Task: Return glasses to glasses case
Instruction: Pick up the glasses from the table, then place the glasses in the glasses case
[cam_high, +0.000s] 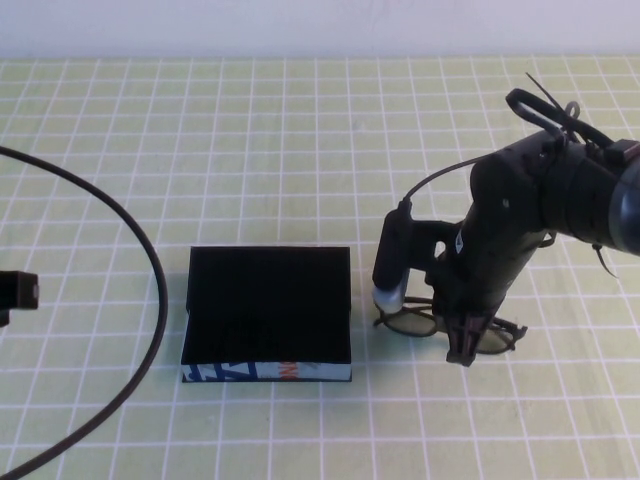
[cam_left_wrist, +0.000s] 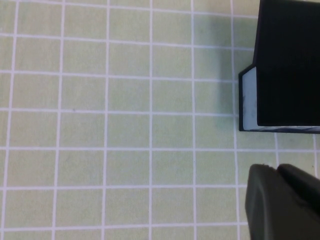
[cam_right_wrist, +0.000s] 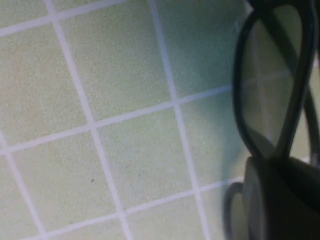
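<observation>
The right gripper (cam_high: 466, 340) was down on the black thick-rimmed glasses (cam_high: 415, 322) near the bench's right front, its grip state untellable; the left gripper (cam_high: 18, 292) sat parked at the left edge. Judged the pickup step: next, lift and carry them to the black rectangular glasses case (cam_high: 268, 308) at centre front.

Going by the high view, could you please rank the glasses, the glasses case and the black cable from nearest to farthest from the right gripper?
1. The glasses: on the table directly under the right gripper, at its fingers.
2. The glasses case: lid open, mid-table, on the gripper's left.
3. The black cable: curving along the far left, near the left gripper at the left edge.
</observation>
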